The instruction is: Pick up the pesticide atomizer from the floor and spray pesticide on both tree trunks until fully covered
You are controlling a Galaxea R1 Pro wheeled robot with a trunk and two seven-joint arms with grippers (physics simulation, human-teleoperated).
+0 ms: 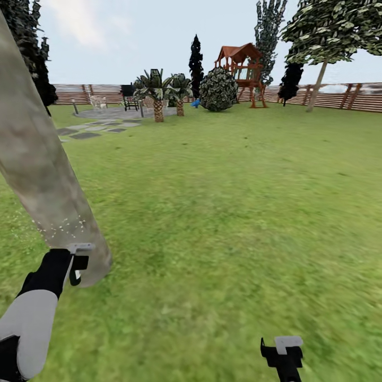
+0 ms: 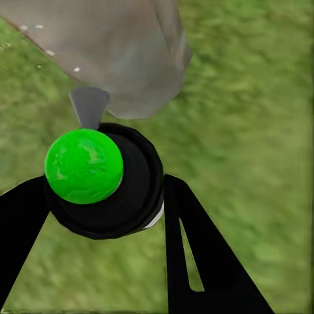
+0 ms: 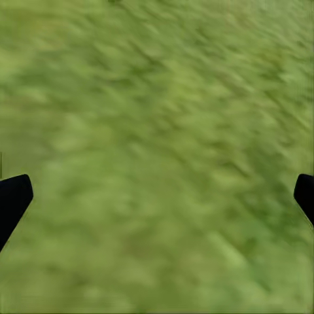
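The left gripper (image 1: 74, 268) was clamped on the pesticide atomizer (image 2: 104, 180), its 2 black fingers (image 2: 196, 255) pressed against either side of the round black body, which carried a glossy green ball on top and a grey nozzle. That nozzle pointed straight at the near tree trunk (image 1: 37, 159), which stood just ahead of the left fingers, so the left arm was by far the nearer one for spraying. The trunk's long axis ran from the grass up and away toward the top left of the head view, leaning in that picture. Its surface was smooth, round and mottled beige-grey, much broader than the gripper. A thin scatter of white pesticide (image 1: 61, 227) specks lay on the lower bark just above the gripper; the bark higher up looked bare, so coverage was probably far from complete and the nozzle would likely need to travel up along the trunk's axis.

The right gripper (image 1: 284, 351) hung low over the blurry green floor (image 3: 157, 131) with its fingers spread wide and nothing between them. The 2nd tree (image 1: 318, 77) stood well apart, near the brown slat fence (image 1: 361, 98) at the far right of the garden.
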